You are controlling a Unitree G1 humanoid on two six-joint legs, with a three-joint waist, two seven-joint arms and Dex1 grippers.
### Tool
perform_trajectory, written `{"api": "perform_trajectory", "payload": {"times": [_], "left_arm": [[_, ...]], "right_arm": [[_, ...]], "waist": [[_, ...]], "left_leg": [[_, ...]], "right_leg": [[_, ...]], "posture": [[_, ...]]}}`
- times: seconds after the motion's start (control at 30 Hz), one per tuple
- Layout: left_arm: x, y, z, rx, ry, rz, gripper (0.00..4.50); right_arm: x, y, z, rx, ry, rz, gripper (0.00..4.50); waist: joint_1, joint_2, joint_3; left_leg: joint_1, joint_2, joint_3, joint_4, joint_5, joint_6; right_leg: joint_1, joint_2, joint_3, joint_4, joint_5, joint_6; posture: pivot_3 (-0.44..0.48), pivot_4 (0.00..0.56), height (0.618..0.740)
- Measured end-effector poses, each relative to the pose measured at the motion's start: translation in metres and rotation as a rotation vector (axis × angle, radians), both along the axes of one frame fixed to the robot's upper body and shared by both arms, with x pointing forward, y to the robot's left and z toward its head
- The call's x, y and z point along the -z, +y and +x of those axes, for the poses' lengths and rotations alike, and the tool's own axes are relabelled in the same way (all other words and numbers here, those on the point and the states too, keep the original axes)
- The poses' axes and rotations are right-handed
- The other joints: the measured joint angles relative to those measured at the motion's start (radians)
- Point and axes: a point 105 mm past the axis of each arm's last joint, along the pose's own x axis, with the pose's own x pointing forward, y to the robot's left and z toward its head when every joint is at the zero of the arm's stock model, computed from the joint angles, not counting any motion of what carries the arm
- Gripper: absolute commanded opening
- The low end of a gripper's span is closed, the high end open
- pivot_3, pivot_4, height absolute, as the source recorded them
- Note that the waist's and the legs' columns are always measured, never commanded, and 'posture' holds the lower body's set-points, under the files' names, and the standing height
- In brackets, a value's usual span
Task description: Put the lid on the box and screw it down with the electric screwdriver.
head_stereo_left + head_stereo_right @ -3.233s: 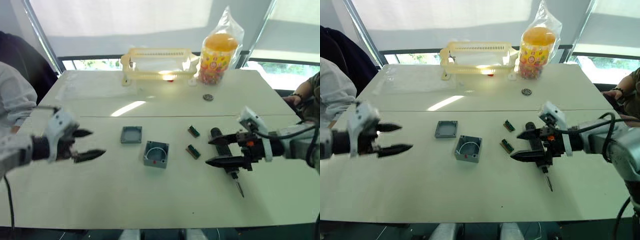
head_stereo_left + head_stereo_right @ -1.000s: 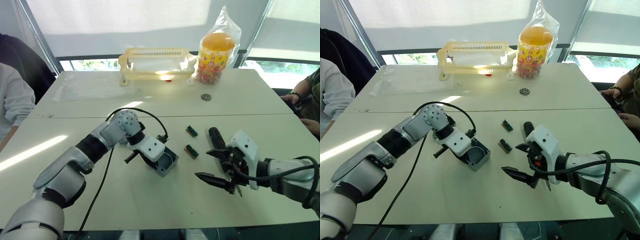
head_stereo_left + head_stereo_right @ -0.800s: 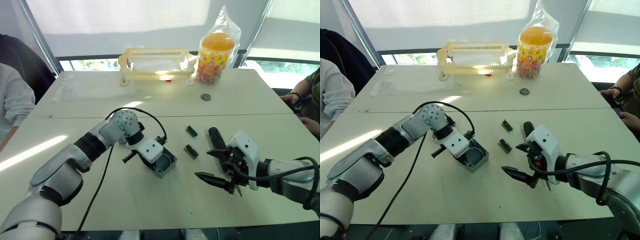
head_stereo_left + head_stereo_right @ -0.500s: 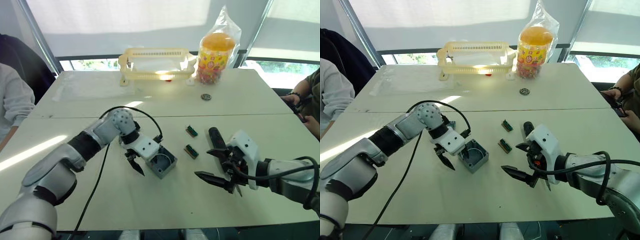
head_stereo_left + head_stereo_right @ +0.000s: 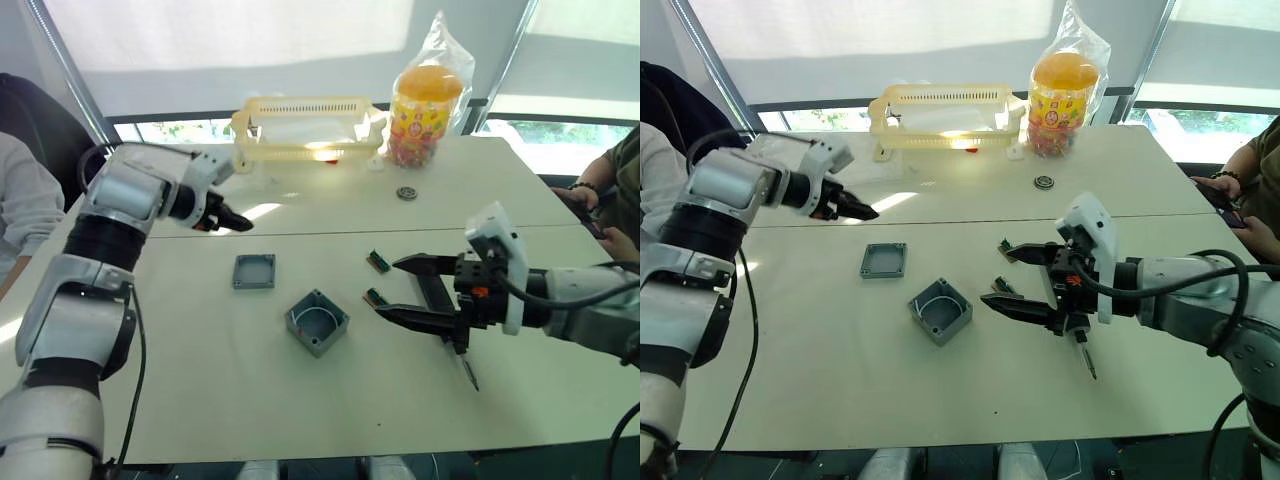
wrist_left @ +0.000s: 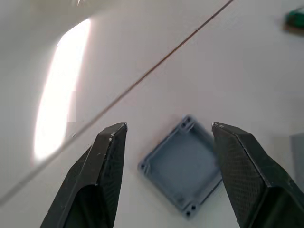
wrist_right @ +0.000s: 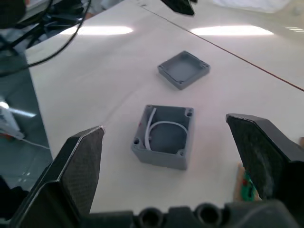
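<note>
The lid (image 5: 254, 271) lies flat left of centre in my head view, a thin grey plastic square, rim up, with small screw holes at its corners. The box (image 5: 317, 322) sits just below and right of it, apart from it, turned cornerwise: a grey cube, open top up, its hollow squarish, a pale wire curving inside in my right wrist view. Bare table (image 5: 200, 380) surrounds both on every side.

My right gripper (image 5: 408, 288) hangs right of centre, its black fingers spread wide and pointing toward the box, pinching nothing. Below it the screwdriver (image 5: 462, 362) shows its thin metal bit slanting toward the lower right; its black body is mostly hidden behind my fingers. Two small green pieces (image 5: 378, 261) lie beside my fingertips.

My left gripper (image 5: 228, 220) is raised at the upper left, well apart from the lid; in its wrist view the textured fingers stand spread, the lid between them farther off.

At the top stand a yellow slotted basket (image 5: 300, 125) and a bagged orange jar (image 5: 428, 100). A person's hand (image 5: 598, 215) rests at the right edge.
</note>
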Motion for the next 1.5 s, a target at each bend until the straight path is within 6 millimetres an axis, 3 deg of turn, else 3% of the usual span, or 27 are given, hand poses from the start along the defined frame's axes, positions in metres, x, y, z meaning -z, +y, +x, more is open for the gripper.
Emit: {"api": "perform_trajectory", "payload": {"times": [0.13, 0.23, 0.6, 0.8, 1.17, 1.37, 1.5], "left_arm": [[0.030, 0.009, -0.012, -0.142, 0.112, 0.017, 2.88], [0.040, 0.010, -0.017, -0.189, 0.152, 0.016, 2.88], [0.054, 0.010, -0.012, -0.249, 0.199, -0.005, 2.88], [0.051, -0.009, 0.001, -0.201, 0.175, -0.002, 2.88], [0.061, -0.015, 0.010, -0.180, 0.187, 0.045, 2.88], [0.064, -0.021, 0.014, -0.150, 0.179, 0.059, 0.06], [0.065, -0.022, 0.015, -0.146, 0.174, 0.072, 0.06]], "right_arm": [[0.009, 0.011, 0.004, -0.061, -0.019, -0.062, 4.50], [0.017, 0.017, 0.006, -0.087, -0.022, -0.088, 4.50], [0.032, 0.028, 0.011, -0.084, -0.026, -0.072, 4.50], [0.042, 0.026, 0.010, -0.040, -0.011, -0.068, 4.50], [0.042, 0.021, 0.010, 0.028, -0.039, -0.066, 4.50], [0.042, 0.018, 0.011, 0.046, -0.041, -0.063, 4.50], [0.042, 0.018, 0.011, 0.047, -0.042, -0.063, 4.50]], "waist": [[0.007, 0.000, 0.000], [0.008, -0.001, 0.000], [0.008, -0.001, 0.000], [0.009, -0.001, 0.000], [0.008, -0.001, 0.000], [0.012, 0.000, -0.001], [0.011, 0.001, -0.002]], "left_leg": [[-0.001, -0.001, 0.000, 0.001, 0.000, 0.000], [-0.001, -0.001, 0.000, 0.002, 0.000, -0.001], [-0.001, -0.002, 0.000, 0.002, 0.000, -0.001], [-0.001, -0.002, 0.000, 0.002, 0.000, -0.001], [-0.001, -0.002, 0.000, 0.002, 0.000, -0.001], [0.000, -0.003, 0.000, 0.002, 0.001, -0.001], [0.001, -0.003, 0.000, 0.002, 0.000, -0.001]], "right_leg": [[0.000, -0.001, 0.000, 0.000, 0.000, 0.000], [0.000, -0.002, 0.000, 0.000, 0.000, 0.000], [0.000, -0.002, 0.000, 0.000, 0.000, 0.000], [0.000, -0.003, 0.000, 0.000, 0.000, 0.000], [0.000, -0.003, 0.000, 0.000, 0.000, 0.000], [0.002, -0.003, 0.000, 0.000, 0.000, 0.000], [0.003, -0.003, 0.000, 0.000, 0.000, 0.000]], "posture": [[0.000, 0.150, 0.740], [0.000, 0.150, 0.740], [0.000, 0.150, 0.740], [0.000, 0.150, 0.740], [0.000, 0.150, 0.740], [0.000, 0.150, 0.740], [0.000, 0.150, 0.740]]}}
